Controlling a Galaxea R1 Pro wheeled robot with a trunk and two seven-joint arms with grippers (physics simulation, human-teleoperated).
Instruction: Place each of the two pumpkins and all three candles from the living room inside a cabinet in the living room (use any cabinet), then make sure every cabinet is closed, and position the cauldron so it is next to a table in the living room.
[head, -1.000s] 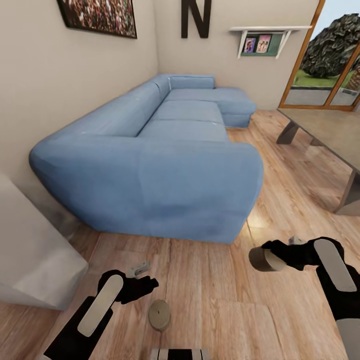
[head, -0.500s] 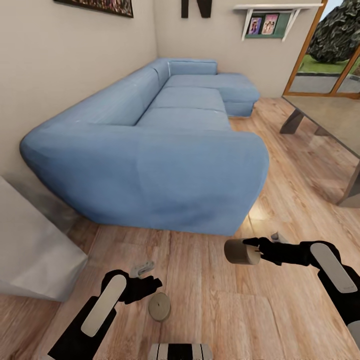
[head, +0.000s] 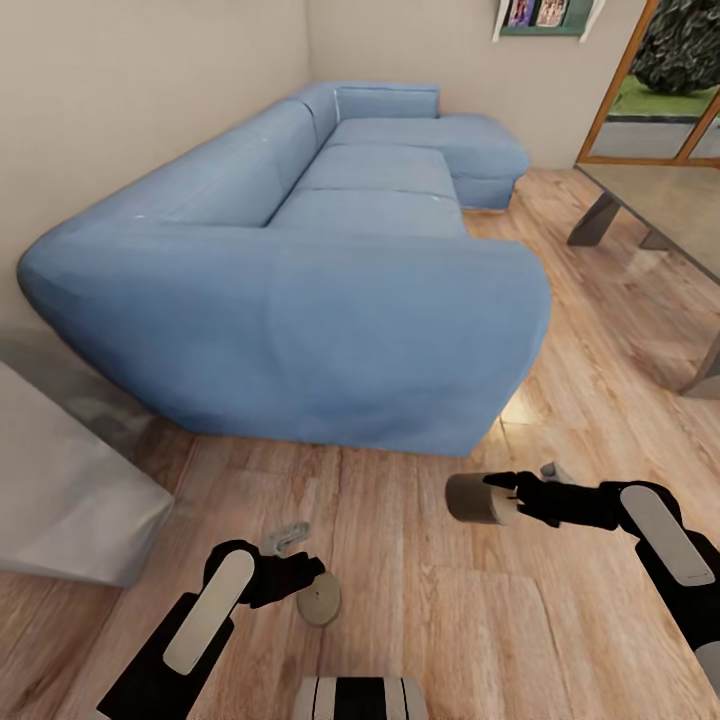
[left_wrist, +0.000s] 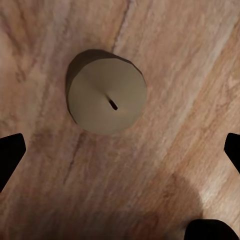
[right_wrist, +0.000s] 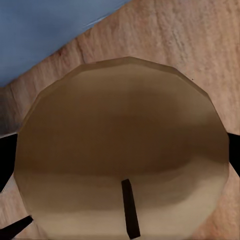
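A stubby tan candle (head: 318, 605) stands on end on the wood floor, just in front of my left gripper (head: 303, 573). In the left wrist view that candle (left_wrist: 106, 92) shows its wick end, and the left gripper (left_wrist: 120, 152) is open with its fingers wide apart above it. My right gripper (head: 503, 496) is shut on a second candle (head: 470, 498), held sideways above the floor in front of the sofa. Seen from the right wrist, this candle (right_wrist: 120, 140) sits between the fingers. The pumpkins, the cabinet and the cauldron are out of view.
A long blue corner sofa (head: 330, 290) fills the middle, close ahead of both arms. A grey table (head: 660, 210) stands at the right. A pale grey block (head: 60, 490) sits at the left. Bare wood floor (head: 560, 400) runs between sofa and table.
The camera has tilted down and come closer to the sofa. My right gripper with its candle has moved left and slightly higher in the picture. The left gripper has barely moved.
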